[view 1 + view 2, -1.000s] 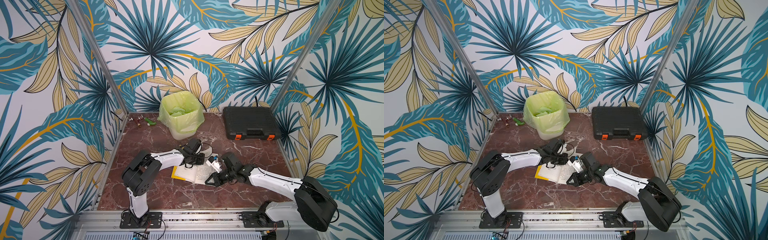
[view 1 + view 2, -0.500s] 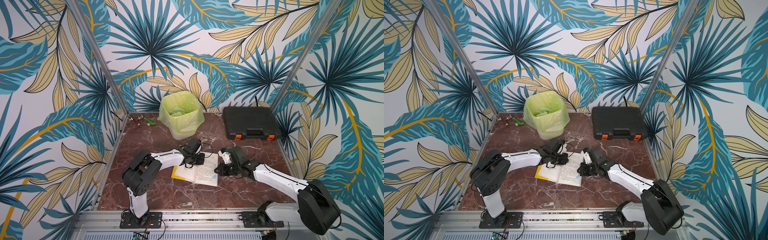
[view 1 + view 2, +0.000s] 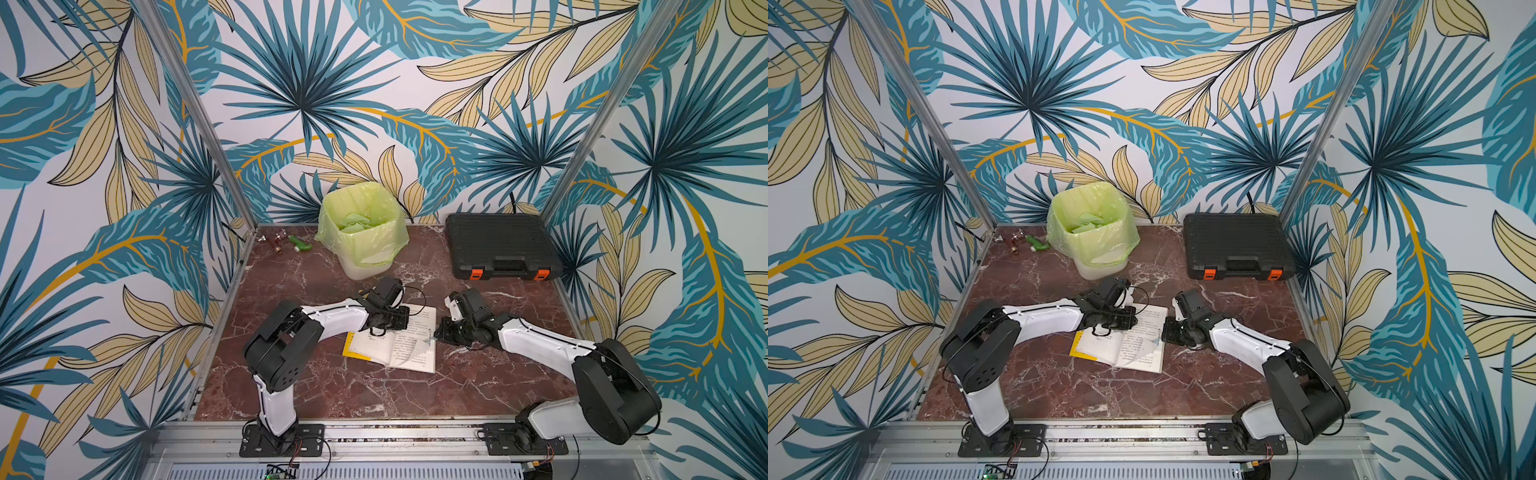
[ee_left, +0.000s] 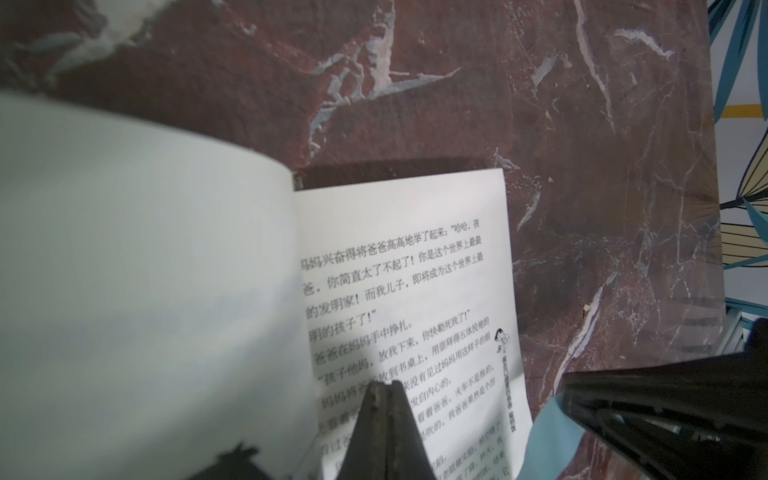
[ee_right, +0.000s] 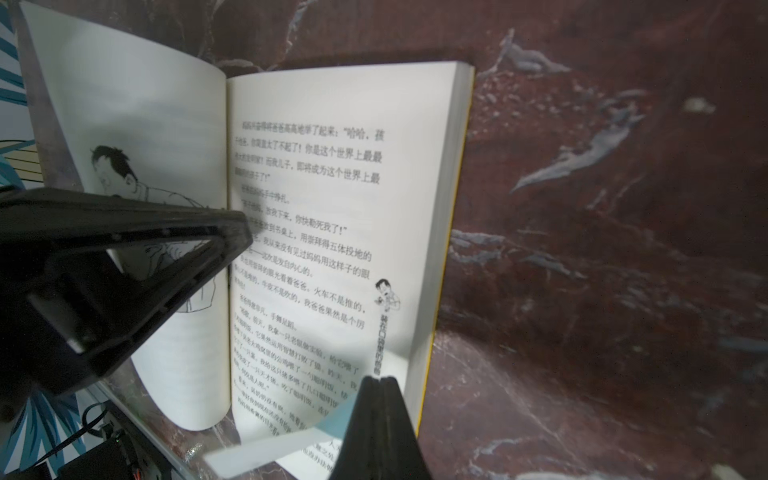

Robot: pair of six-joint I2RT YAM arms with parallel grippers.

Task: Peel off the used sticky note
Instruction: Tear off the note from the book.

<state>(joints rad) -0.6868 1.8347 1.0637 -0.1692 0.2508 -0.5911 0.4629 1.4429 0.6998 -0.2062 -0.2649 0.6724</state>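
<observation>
"While I was looking away, did the right gripper (image 3: 436, 337) move?"

"It did. A second before, it had sat over the open book (image 3: 376, 347), low in the middle of the frame. Then it drew off to the right and ended just beside the book's right-hand edge."

"And the sticky note?"

"That sticky note (image 5: 286, 442) went with it. In the right wrist view the pale blue strip was pinched between the shut jaws and trailed toward the lower left of the frame. In both top views it showed as a curl arching from the gripper back over the right-hand page."

"So it was off?"

"Mostly lifted, I judged. I couldn't tell whether its far end still clung to the paper."

"What about the left gripper (image 4: 384, 386)?"

"Its fingers were closed on nothing, and the tips seemed to rest on the page near the gutter, where they had been all along — pinning the book, I'd say, so the page wouldn't rise with the pull."

"What remained?"

"A little more pull to the right, I reckoned — enough to free that trailing end."
</observation>
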